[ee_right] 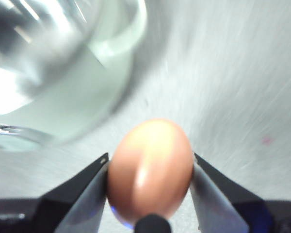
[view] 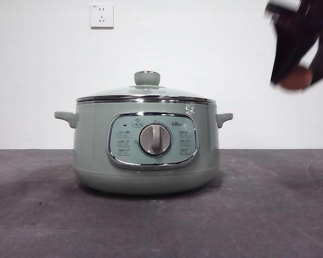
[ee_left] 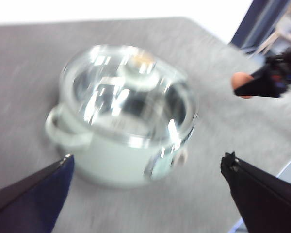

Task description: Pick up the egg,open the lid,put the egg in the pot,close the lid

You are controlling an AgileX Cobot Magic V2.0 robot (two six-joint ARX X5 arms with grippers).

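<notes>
The grey table point(view: 269, 215) carries the sage-green pot point(view: 97, 156) at its centre, control dial facing the front camera. The glass lid point(view: 145, 92) sits closed on the pot, knob upward. High above and to one side of the pot, the right gripper point(ee_right: 150, 167) clamps the egg point(ee_right: 150, 170) between its jaws, the egg's long axis running along them; its lower end is hidden. The left gripper point(ee_left: 148, 167) hovers near the pot, jaws spread wide and empty. Both wrist views are motion-blurred.
</notes>
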